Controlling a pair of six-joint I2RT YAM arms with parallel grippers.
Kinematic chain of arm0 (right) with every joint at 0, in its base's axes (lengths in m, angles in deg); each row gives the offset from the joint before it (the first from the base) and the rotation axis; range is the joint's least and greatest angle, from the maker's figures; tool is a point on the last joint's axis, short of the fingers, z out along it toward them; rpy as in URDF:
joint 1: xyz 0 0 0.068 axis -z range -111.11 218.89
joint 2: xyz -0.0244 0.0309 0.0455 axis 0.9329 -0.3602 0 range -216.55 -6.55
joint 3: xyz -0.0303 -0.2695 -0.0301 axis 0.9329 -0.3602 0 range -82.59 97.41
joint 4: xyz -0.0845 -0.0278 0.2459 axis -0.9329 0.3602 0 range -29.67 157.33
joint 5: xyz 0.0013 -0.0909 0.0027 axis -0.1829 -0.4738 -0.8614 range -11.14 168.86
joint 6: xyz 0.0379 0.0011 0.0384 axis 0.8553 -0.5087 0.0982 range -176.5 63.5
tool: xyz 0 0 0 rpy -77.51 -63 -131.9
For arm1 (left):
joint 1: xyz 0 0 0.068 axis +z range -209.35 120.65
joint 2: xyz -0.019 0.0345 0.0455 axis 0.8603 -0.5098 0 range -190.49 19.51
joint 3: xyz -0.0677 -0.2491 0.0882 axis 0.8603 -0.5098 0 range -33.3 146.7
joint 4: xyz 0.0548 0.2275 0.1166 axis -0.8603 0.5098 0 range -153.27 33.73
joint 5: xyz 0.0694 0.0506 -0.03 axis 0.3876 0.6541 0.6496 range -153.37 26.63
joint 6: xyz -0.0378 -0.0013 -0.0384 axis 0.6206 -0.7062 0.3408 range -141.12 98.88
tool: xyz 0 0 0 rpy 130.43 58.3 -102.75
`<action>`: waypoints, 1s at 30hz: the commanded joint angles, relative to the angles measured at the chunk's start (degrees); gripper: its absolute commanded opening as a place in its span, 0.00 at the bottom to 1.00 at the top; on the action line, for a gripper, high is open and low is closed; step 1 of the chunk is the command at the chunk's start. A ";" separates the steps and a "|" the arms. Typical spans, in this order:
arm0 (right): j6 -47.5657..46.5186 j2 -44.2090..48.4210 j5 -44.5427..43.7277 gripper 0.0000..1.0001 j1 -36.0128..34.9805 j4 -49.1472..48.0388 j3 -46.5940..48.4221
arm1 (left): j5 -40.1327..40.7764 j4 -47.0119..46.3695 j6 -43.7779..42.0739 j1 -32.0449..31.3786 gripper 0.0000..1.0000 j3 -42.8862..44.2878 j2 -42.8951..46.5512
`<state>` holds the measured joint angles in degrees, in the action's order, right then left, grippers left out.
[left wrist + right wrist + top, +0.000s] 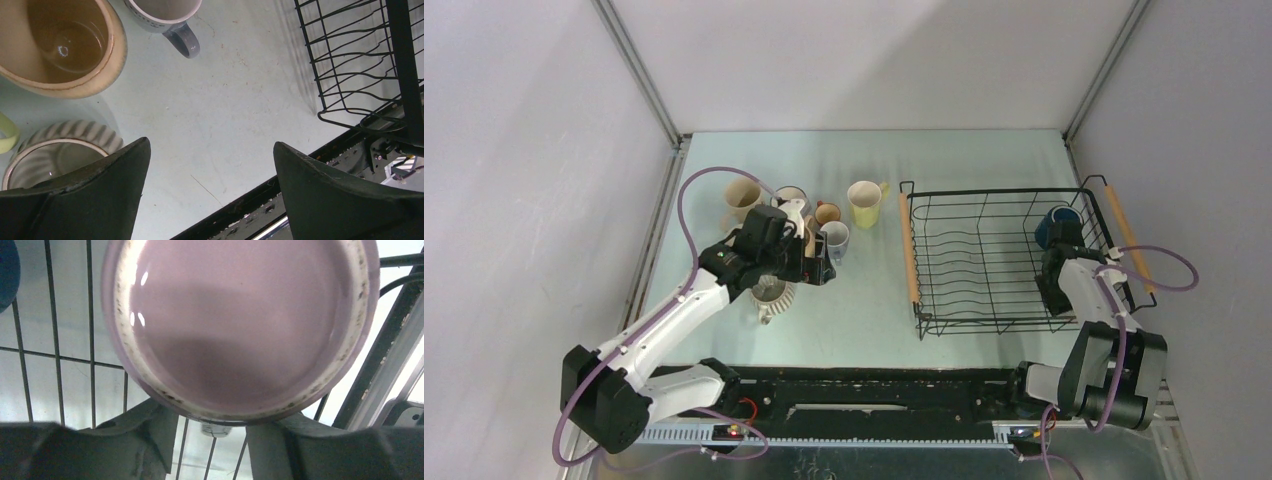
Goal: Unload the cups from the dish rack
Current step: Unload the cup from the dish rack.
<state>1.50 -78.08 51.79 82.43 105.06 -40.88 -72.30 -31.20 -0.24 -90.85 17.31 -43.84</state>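
While several handled ceramic mugs [864,203] are already standing on the pale desk [874,300], two are sitting in the black wire dish rack [999,188]: a dark blue mug [1057,222] and a mauve-pink mug [240,325]. The right tool [212,420] is flanking the mauve rim, whether pinching I cannot tell; the left tool [211,145] is hovering spread above the unloaded ones.

The dish rack [911,255] stands near the table's [864,312] right edge (one cup [1056,225] in its far right corner, a second cup [240,325] beside it); other cups [864,203] cluster left of the rack.
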 commanded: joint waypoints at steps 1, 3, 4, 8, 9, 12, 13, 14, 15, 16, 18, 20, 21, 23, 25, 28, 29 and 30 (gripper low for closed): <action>1.18 -0.41 -1.74 0.50 0.43 -2.01 -0.05 | 0.93 -1.34 -1.07 -0.44 1.00 -0.42 0.42; 0.71 -0.20 -1.59 0.39 0.37 -2.30 -0.05 | 0.93 -1.31 -1.02 -0.48 1.00 -0.42 0.51; 0.49 0.03 -1.65 0.33 0.16 -2.26 -0.05 | 0.89 -1.31 -1.02 -0.48 1.00 -0.44 0.51; 0.12 1.34 -2.96 0.11 -1.10 -1.85 -0.03 | 0.84 -1.34 -1.02 -0.49 1.00 -0.34 0.64; 0.10 1.55 -3.25 0.07 -1.47 -1.63 -0.05 | 0.80 -1.36 -1.05 -0.49 1.00 -0.34 0.60; 0.02 2.19 -3.74 0.00 -2.59 -1.37 -0.05 | 0.76 -1.23 -1.03 -0.49 1.00 -0.27 0.74; 0.03 2.45 -3.87 0.00 -2.87 -1.17 -0.10 | 0.80 -1.23 -1.02 -0.44 1.00 -0.26 0.77; 0.04 2.69 -4.00 0.00 -3.16 -1.04 -0.04 | 0.82 -1.23 -1.02 -0.41 1.00 -0.25 0.94; -0.01 3.01 -4.16 0.00 -3.54 -0.98 -0.03 | 0.84 -1.09 -1.02 -0.44 1.00 -0.25 1.01; -0.09 3.43 -4.23 0.00 -3.91 -0.83 -0.05 | 0.91 -1.09 -1.02 -0.46 1.00 -0.25 1.18; -0.21 4.67 -4.54 0.00 -4.84 -0.43 0.06 | 1.00 -1.15 -1.06 -0.48 1.00 -0.35 1.46; -0.43 5.83 -5.41 0.00 -6.17 0.17 0.55 | 1.06 -1.11 -1.11 -0.42 1.00 -0.29 1.78; -0.51 6.36 -6.04 0.00 -6.98 0.70 0.97 | 1.09 -1.12 -1.11 -0.43 1.00 -0.26 1.89; -0.71 7.14 -7.31 0.00 -8.63 1.67 2.14 | 1.10 -1.14 -1.11 -0.44 1.00 -0.20 2.08; -1.18 7.84 -8.08 0.00 -10.09 2.54 3.54 | 0.84 -1.13 -1.04 -0.46 1.00 -0.10 2.14; -2.09 8.96 -7.91 0.00 -11.70 3.46 5.07 | 0.17 -1.21 -0.50 -0.47 1.00 0.01 2.46; -2.50 9.48 -7.69 0.00 -12.31 3.51 5.46 | -0.04 -1.32 -0.27 -0.48 1.00 0.04 2.57; -2.98 10.18 -7.33 0.00 -12.75 3.52 5.89 | -0.32 -1.55 0.12 -0.46 1.00 0.09 2.75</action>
<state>0.10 -71.33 48.90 71.37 108.84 -39.41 -72.10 -31.20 -0.19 -90.85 17.31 -42.88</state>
